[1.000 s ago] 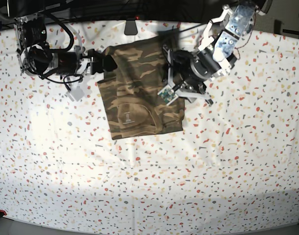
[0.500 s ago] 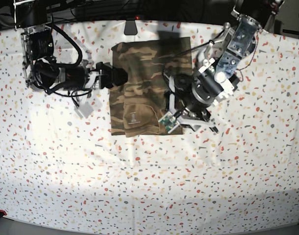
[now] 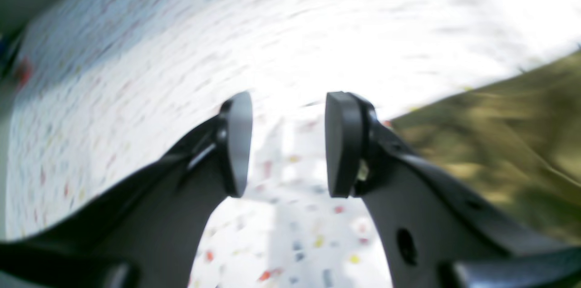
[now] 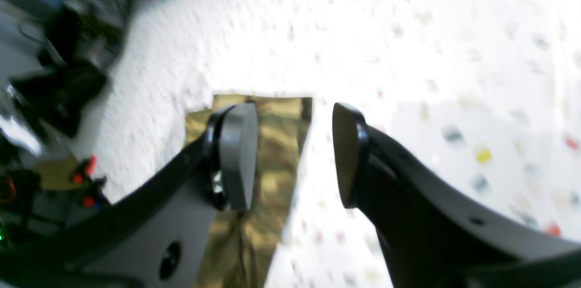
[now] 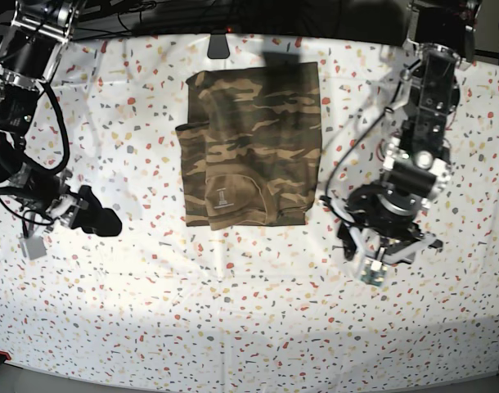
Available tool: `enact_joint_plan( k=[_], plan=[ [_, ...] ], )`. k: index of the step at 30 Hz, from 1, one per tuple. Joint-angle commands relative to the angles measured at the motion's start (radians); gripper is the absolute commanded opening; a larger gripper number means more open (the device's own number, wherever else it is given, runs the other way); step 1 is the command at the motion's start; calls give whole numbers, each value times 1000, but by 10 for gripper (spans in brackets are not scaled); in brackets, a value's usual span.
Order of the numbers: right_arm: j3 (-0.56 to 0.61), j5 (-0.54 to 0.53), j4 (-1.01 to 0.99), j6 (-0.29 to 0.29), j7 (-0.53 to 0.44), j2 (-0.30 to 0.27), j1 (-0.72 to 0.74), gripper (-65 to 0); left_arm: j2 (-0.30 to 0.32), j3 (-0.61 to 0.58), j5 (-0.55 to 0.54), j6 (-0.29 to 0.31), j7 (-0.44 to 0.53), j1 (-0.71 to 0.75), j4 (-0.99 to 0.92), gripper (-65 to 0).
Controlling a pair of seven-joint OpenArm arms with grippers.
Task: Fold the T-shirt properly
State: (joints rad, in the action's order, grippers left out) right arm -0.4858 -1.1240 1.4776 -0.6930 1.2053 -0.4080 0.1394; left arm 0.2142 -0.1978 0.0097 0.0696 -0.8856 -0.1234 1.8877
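The camouflage T-shirt (image 5: 251,143) lies folded into a flat rectangle at the back middle of the table, with its pale neck label (image 5: 222,196) near the front edge. My left gripper (image 5: 348,237) hovers to the right of the shirt's front corner, clear of it. In the left wrist view this gripper (image 3: 288,144) is open and empty, and the T-shirt (image 3: 499,143) shows at the right. My right gripper (image 5: 109,223) hangs well to the left of the shirt. The right wrist view shows that gripper (image 4: 295,156) open and empty, the T-shirt (image 4: 278,143) behind its left finger (image 4: 238,156).
A white cloth speckled with red, yellow and grey (image 5: 233,311) covers the whole table. A small grey block (image 5: 218,47) sits at the back edge above the shirt. Cables and dark gear (image 4: 59,79) crowd the area beyond the table's edge in the right wrist view.
Both arms have pulled away from the shirt's sides, the left toward the front right and the right toward the front left. The shirt now lies alone, flat and squared.
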Motion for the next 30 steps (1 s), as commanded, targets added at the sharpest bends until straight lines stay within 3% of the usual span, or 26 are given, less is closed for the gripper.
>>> enact_joint_plan(
  k=[1, 4, 7, 16, 19, 22, 27, 30],
  plan=[
    [-29, -32, 46, -5, 2, -20, -1, -375, 26, 43, -48, 20, 18, -6, 38, -397],
    [-97, -61, 146, -5, 14, -33, -87, -375, 111, 151, -194, 89, 12, 69, 119, -397],
    [-142, -62, 261, -5, 37, -41, -206, -375, 204, 242, -299, 92, -14, 193, 226, -397],
    [-282, -62, 545, -5, 96, -32, -629, -375, 386, 522, -326, 92, -71, 669, 410, -397],
    [-339, -62, 576, -5, 95, -31, -778, -375, 396, 595, -325, 103, -70, 829, 410, -397],
    [-359, -61, 577, -5, 96, -10, -916, -375, 396, 624, -325, 208, -67, 1006, 410, -397],
    [-357, -53, 571, -5, 93, 99, -1112, -375, 361, 621, -325, 259, 0, 1305, 407, -397],
    [-352, -20, 533, -5, 48, 150, -1179, -375, 312, 621, -325, 304, 29, 1396, 360, -397]
  ],
)
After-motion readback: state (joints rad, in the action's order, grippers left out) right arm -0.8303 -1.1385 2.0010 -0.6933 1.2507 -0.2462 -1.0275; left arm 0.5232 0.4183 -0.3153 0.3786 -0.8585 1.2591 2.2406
